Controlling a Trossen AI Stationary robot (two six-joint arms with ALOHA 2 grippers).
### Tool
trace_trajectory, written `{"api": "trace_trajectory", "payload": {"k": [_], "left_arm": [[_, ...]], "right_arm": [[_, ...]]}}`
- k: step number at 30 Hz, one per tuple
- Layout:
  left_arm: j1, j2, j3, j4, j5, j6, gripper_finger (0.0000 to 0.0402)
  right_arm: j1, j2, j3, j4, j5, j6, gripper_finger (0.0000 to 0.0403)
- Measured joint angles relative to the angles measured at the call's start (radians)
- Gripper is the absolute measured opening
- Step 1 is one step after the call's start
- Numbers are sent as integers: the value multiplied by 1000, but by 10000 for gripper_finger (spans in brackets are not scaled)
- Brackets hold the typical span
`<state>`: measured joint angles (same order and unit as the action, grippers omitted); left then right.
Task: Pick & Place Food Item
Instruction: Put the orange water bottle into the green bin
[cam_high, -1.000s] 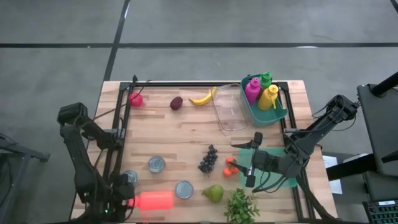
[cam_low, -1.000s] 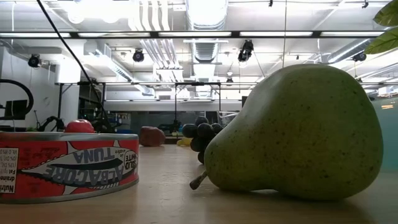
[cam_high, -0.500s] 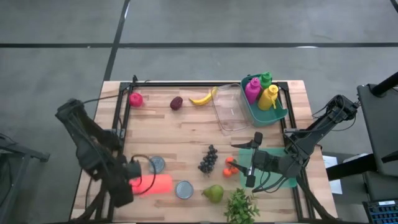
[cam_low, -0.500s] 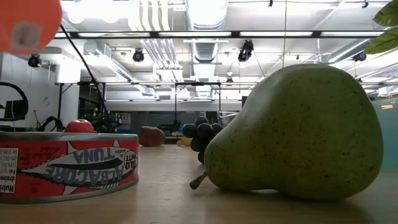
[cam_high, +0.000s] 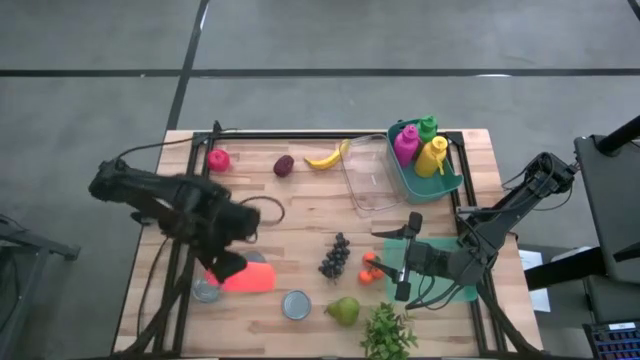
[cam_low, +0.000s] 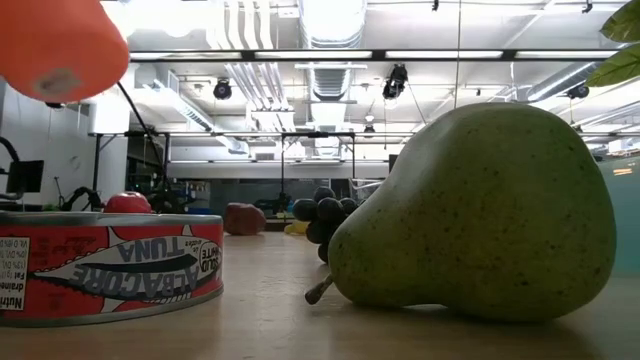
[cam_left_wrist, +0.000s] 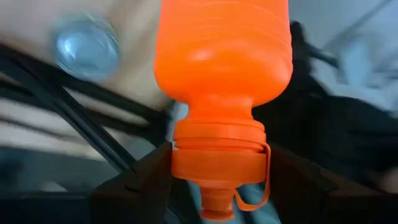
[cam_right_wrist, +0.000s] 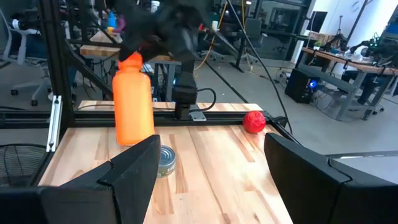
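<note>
The left pincer (cam_high: 228, 262), clamped on the orange plastic bottle (cam_high: 248, 279), has lifted it off the tabletop (cam_high: 300, 215) toward twelve o'clock (pick done, placing remains). The right pincer (cam_high: 404, 262) waits, jaws apart, at four o'clock.

Wooden table (cam_high: 300, 215) — pear (cam_high: 343, 311), grapes (cam_high: 334, 256), banana (cam_high: 324, 158)
</note>
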<state>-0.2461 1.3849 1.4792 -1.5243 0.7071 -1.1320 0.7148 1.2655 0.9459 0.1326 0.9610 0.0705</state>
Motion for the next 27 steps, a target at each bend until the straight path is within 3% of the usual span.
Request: {"api": "trace_trajectory", "payload": {"k": [5,10,14,19,27], "left_arm": [[262,0,-52,-3,178,-16,225],[511,12,-121,27,205,-24,225],[643,47,-171,76,236,-20,225],[702,121,-183,122,274,11,225],[703,275,-183,137,354,183,225]], "right_arm": [[0,0,0,0,0,0,285],[0,0,0,0,0,0,285],[0,0,0,0,0,-2,285],[0,0,0,0,0,-2,285],[0,0,0,0,0,-2,285]]}}
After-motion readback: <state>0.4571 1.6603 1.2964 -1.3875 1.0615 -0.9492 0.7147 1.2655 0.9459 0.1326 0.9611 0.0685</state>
